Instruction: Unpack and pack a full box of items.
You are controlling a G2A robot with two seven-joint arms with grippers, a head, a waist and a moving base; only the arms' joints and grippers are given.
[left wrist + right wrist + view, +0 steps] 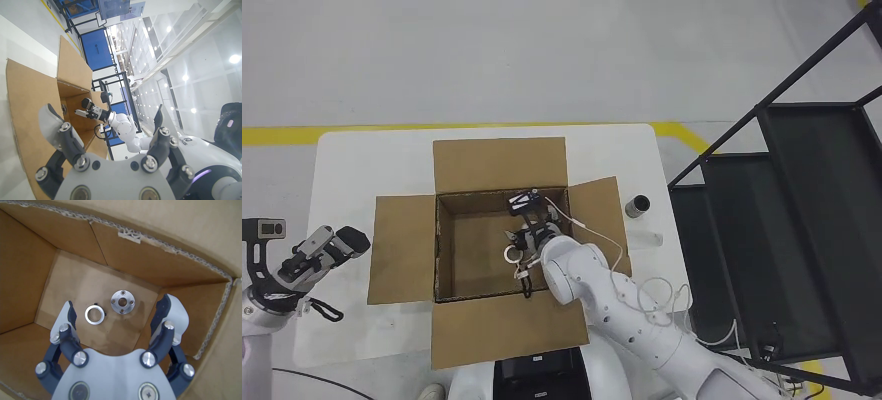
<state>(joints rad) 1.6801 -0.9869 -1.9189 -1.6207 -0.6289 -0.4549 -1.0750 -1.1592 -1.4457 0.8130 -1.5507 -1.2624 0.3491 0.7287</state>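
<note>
- Right gripper (118,306), jaws spread wide and holding nothing, hangs inside the box (132,262) above a metal ring (94,315) and a drilled flange (122,301). These lie apart on the box floor, and the gripper looks poised for a pick.
- Left gripper (103,117), equally wide and empty, sits at the left edge of the bench (352,160), apparently parked out of the way.
- The top view adds a dark cylinder (639,206) on the bench, beside the box's right flap.

One arm in, one arm out.
The right gripper (117,300) hangs down inside the box (500,160), fingers spread wide; the left gripper (104,107) sits outside the box, beyond its left flap, fingers also apart.
</note>
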